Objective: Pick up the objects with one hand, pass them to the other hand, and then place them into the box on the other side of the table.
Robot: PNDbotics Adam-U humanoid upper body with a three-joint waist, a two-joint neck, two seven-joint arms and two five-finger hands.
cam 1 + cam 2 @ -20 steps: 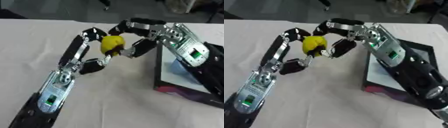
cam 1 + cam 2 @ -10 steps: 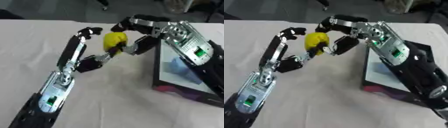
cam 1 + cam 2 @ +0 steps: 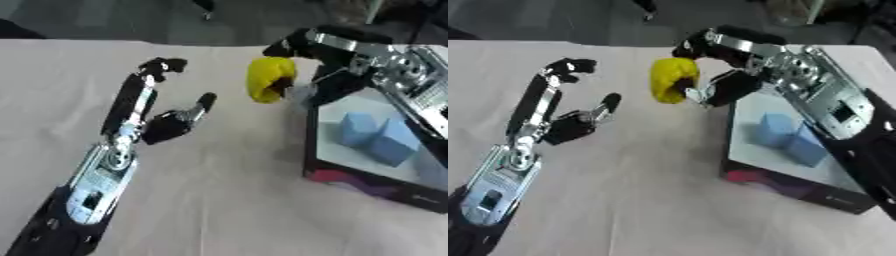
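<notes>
Yellow object (image 3: 672,80) pinched in right hand (image 3: 726,80); left hand (image 3: 162,112) open; box (image 3: 376,150) holds, probably, 2 blue blocks (image 3: 374,137).

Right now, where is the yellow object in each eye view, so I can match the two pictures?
Left eye view: the yellow object sits upper centre-right, held in the right hand, just left of the box.
Right eye view: the yellow object sits upper centre, the same hand's fingers curled round it.
Shared landmark: the two blue cubes inside the box, lower right of the object.
</notes>
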